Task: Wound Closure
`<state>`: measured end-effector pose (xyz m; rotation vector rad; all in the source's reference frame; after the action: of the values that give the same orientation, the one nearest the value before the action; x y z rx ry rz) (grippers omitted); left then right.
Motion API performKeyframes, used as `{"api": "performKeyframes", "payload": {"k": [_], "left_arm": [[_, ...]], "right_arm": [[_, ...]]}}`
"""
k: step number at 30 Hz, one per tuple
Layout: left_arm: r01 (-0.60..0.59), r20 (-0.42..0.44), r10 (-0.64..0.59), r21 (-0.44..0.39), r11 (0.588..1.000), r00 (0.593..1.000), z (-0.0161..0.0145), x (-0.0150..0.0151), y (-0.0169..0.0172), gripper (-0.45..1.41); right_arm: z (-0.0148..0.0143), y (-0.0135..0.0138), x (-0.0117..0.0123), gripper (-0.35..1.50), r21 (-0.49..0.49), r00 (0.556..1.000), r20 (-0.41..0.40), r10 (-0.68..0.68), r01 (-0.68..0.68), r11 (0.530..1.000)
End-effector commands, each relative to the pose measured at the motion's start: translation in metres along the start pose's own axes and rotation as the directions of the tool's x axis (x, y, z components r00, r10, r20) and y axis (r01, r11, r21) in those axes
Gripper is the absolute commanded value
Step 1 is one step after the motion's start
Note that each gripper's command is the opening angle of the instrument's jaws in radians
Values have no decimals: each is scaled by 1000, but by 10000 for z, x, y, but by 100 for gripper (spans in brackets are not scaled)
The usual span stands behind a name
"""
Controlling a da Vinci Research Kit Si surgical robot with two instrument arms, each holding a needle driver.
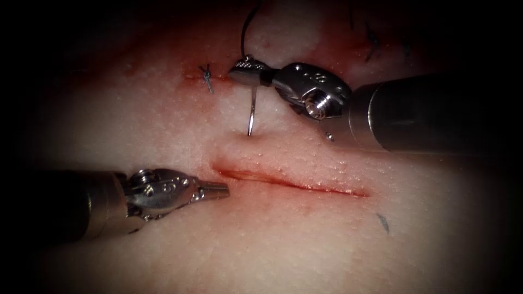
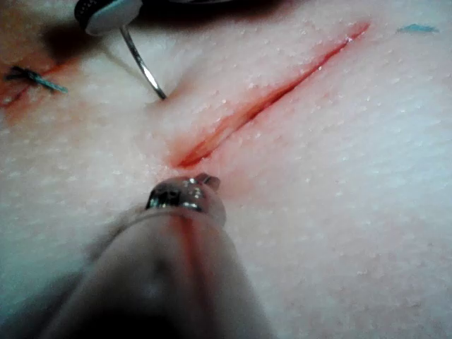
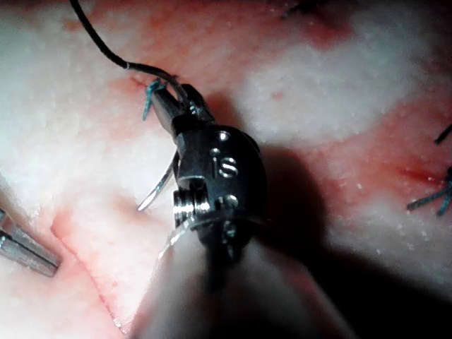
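The open cut [image 1: 294,184] runs across the pale tissue [image 1: 305,245], edged with red fluid. My right tool [image 1: 245,71] is shut on the curved needle [image 1: 252,111] near its thread end. The needle hangs downward and its tip presses a dimple into the tissue on the far side of the cut, near the cut's left end; the needle [image 2: 141,67] meets the skin there, and most of the needle [image 3: 159,187] is bare. Dark thread [image 1: 248,30] rises from the needle's tail. My left tool [image 1: 218,191] is shut on nothing, its tip at the cut's left end.
A tied stitch with short cut ends [image 1: 207,76] closes another cut just left of the right tool's jaws. More cut thread ends [image 1: 373,43] lie at the far right. A blue ink mark [image 1: 383,222] sits below the cut's right end.
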<state>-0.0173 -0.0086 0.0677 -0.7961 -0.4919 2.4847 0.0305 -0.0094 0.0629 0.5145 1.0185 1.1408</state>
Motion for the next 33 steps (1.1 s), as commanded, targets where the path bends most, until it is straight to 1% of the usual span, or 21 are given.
{"api": "performKeyframes", "payload": {"k": [1, 5, 8, 11, 13, 14, 19, 24, 30, 31, 33], "left_arm": [[1, 1, -1, -2, 1000, 1000, 10, -1, 3, -45], [3, 4, -3, 1, 1000, 1000, 12, 1, 6, -45], [4, 4, -4, 1, 1000, 1000, 12, 1, 8, -45], [3, 4, -3, 0, 1000, 1000, 11, 1, 7, -45], [3, 4, -3, 0, 1000, 1000, 11, 1, 7, -45], [3, 4, -3, -2, 1000, 1000, 9, 1, 7, -45], [1, 4, -1, -7, 1000, 1000, 5, 0, 5, -45], [0, 4, 0, -8, 1000, 1000, 5, 0, 5, -45], [0, 7, 0, -7, 1000, 1000, 5, -1, 5, -45], [0, 7, 0, -7, 1000, 1000, 5, -1, 5, -45], [0, 7, 0, -7, 1000, 1000, 5, -1, 5, -45]], "right_arm": [[8, -2, 4, -35, -5, 1000, -19, 22, -22, 1000], [4, -5, 13, -35, -9, 996, -51, 67, -67, 998], [5, -6, 12, -35, 2, 993, -45, 107, -107, 994], [9, -7, 7, -35, 9, 990, 2, 140, -140, 990], [10, -7, 5, -35, 15, 991, 14, 137, -137, 990], [12, -7, 0, -35, 20, 990, 43, 135, -136, 991], [15, -10, -14, -35, 43, 990, 76, 115, -119, 992], [12, -20, -23, -35, 67, 980, 108, 170, -178, 982], [12, -19, -22, -35, 73, 958, 130, 257, -268, 961], [12, -19, -23, -35, 79, 944, 146, 296, -309, 948], [12, -19, -23, -35, 96, 937, 154, 314, -331, 939]]}}
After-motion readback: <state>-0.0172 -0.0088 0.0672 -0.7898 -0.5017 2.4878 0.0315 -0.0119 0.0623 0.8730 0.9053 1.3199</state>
